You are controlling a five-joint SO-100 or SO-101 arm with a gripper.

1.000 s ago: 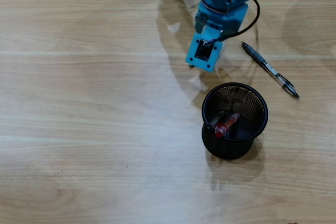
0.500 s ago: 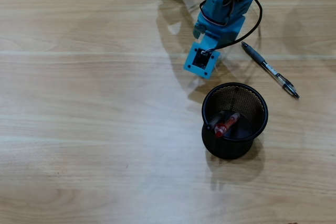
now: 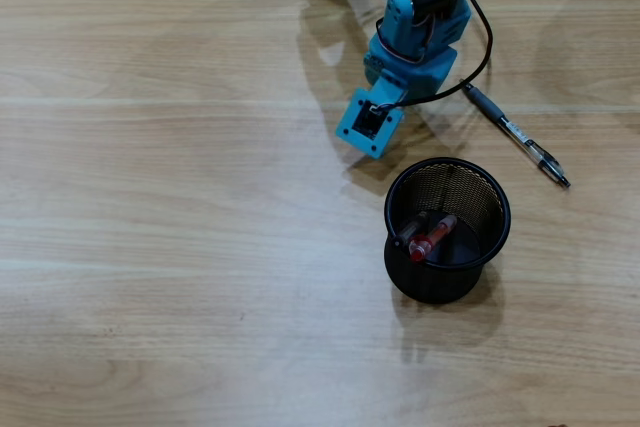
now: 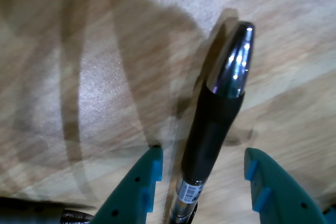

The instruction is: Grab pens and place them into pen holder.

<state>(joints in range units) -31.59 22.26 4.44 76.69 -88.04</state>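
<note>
Pens are split: a red one [image 3: 432,237] and at least one more lie inside the pen holder [image 3: 497,209], lower right of centre in the overhead view; a grey-and-clear pen [image 3: 515,134] lies on the table [image 3: 150,247] at upper right, running diagonally from upper left to lower right; the wrist view shows another pen [image 4: 218,119] between the fingers of the gripper [image 4: 202,190], which stand spread apart, its long axis running up the frame; closing should catch its grip section.
</note>
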